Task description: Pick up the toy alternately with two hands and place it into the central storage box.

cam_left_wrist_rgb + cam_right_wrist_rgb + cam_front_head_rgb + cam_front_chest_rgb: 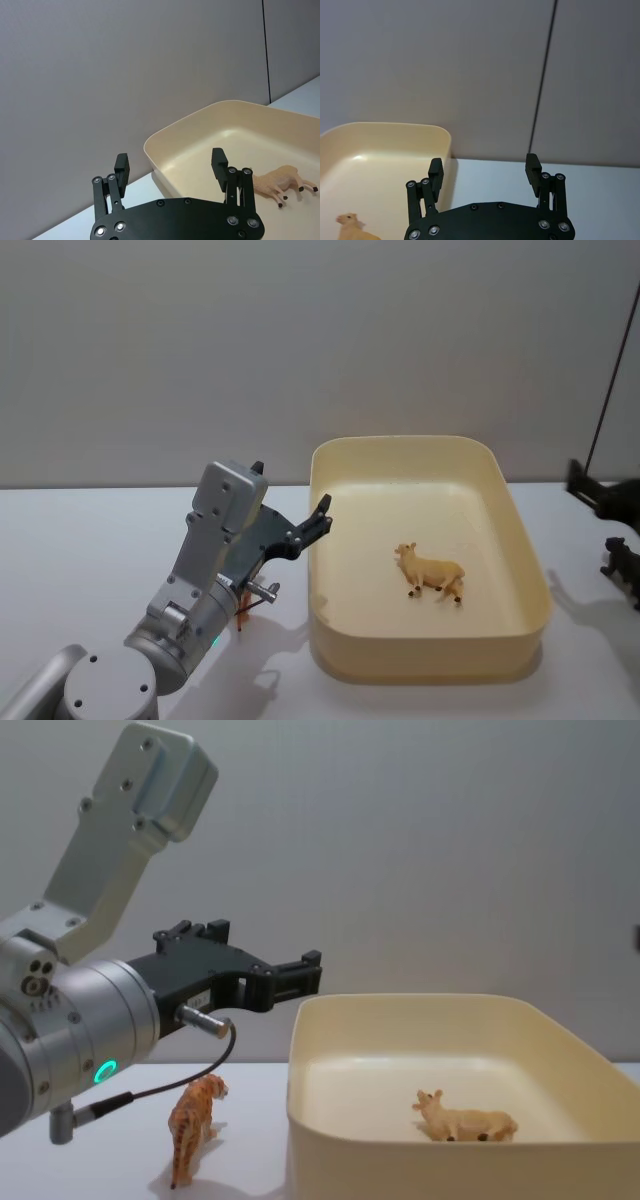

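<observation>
The left end effector (170,162), a flat black claw with two fingers on a thick silver arm with a green light, hangs in the air with its fingers spread wide and nothing in them. It is just beside the left wall of the big cream plastic box (400,1165), which sits on the white table (80,540). A small orange toy tiger (192,1125) stands on the table under this arm, near the box but outside it. A little tan toy animal (432,575) lies on its side inside the box. The right end effector (485,172), also black with two fingers, waits on the other side of the box, open wide and empty. The dark toy on the right looks like the next toy to move, and the right arm is closest to it. To do this well, the claw should tip down and come straight over the dark toy's back, with one finger on each side of its tummy, not on the thin legs or tail. It should squeeze gently, lift the dark toy higher than the box rim, move over a bare part of the box floor, and let go down low so the dark toy does not bounce onto the tan animal.
</observation>
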Tool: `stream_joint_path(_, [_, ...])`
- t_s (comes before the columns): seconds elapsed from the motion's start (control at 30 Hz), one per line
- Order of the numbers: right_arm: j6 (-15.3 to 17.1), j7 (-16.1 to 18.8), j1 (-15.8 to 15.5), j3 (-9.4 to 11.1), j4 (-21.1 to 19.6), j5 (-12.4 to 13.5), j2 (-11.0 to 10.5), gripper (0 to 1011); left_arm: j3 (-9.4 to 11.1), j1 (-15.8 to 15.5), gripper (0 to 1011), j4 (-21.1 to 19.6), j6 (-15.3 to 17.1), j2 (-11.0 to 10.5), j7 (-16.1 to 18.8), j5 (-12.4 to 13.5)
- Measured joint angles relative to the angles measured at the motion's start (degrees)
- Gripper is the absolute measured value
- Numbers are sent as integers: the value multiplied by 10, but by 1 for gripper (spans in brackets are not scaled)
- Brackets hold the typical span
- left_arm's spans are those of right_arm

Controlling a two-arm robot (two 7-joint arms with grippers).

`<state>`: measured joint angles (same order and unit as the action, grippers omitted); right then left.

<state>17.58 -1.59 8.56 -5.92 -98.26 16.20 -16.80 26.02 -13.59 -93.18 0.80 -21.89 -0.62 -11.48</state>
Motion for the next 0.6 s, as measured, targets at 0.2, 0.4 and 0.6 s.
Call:
stream_joint_path(0.2, [12,-13,-33,28,-13,14,-28,1001,0,0,1001,0,0,0,0,0])
stream_joint_path(0.4, [24,-18,-67,50,-15,18,-50,1001,0,0,1001,0,0,0,0,0])
stream_joint_path(0.6, [31,-17,-90,63,-8,14,-64,1001,0,0,1001,0,0,0,0,0])
